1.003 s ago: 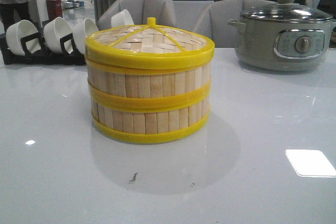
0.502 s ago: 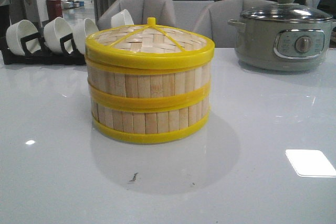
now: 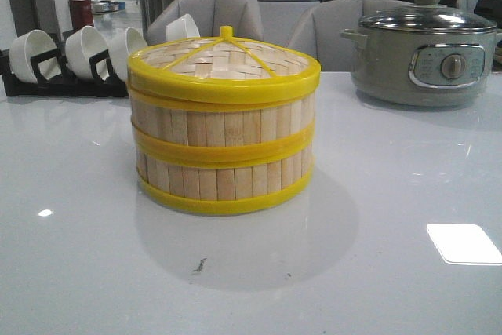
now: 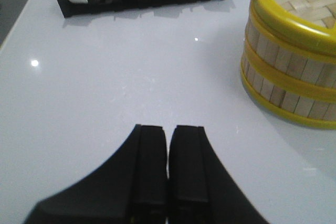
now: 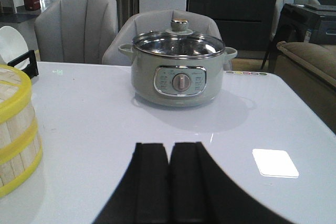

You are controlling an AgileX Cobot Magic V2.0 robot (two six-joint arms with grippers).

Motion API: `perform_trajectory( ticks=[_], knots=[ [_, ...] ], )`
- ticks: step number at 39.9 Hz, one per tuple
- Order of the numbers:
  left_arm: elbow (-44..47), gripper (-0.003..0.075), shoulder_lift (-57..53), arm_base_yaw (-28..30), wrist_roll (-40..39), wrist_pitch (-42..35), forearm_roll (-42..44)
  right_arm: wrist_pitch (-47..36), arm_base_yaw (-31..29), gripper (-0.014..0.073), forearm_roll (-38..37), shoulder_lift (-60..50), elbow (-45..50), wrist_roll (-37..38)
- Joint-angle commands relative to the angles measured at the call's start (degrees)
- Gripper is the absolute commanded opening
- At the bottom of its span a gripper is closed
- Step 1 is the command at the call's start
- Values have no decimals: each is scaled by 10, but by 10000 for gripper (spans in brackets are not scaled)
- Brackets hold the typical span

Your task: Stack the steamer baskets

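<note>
Fingers come first in each wrist view: the left gripper (image 4: 168,169) has its two black fingers pressed together with only a thin line between them, holding nothing, and the right gripper (image 5: 169,179) shows the same, two fingers closed on each other and empty. Both hang well above the bench (image 3: 392,194), pointing forward. Neither arm is visible in the front view.

Two steamer baskets (image 3: 223,147) stand in the middle of the bench, one stacked directly on the other, their yellow rims meeting in a band at half height. One woven lid (image 3: 223,60) with a small yellow knob sits on the upper basket. The stack is well apart from both grippers.

The bench is white and glossy, with a bright square reflection near the right and a small dark mark in front of the stack. Farther back on the left, one black rack (image 3: 67,80) holds four white bowls (image 3: 86,49). Farther back on the right stands one grey-green electric pot (image 3: 423,56) with a glass lid. Behind the bench are grey chairs (image 3: 208,9) and dark cabinets.
</note>
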Motion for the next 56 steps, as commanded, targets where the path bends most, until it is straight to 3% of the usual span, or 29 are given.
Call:
perform_trajectory(
  ticks=[1,7,15,25,27,36,56],
  knots=[
    [-15,85,-21,0,-7,-70,10,-52,-4,70,-5,5,-16,-4],
    [9,85,-65,0,-7,-131,-6,-52,-4,70,-5,5,-16,-4],
    [121,85,-151,8,-7,-304,-55,-52,-4,70,-5,5,-16,-4],
    [262,85,-253,60,-11,-432,-96,-52,-4,70,-5,5,-16,-4],
    [257,85,-267,69,-11,-391,-98,-52,-4,70,-5,5,-16,-4],
    [260,85,-308,97,-11,-341,-98,-52,-4,70,-5,5,-16,-4],
    [260,85,-305,102,-11,-322,-98,-52,-4,70,-5,5,-16,-4]
  ],
)
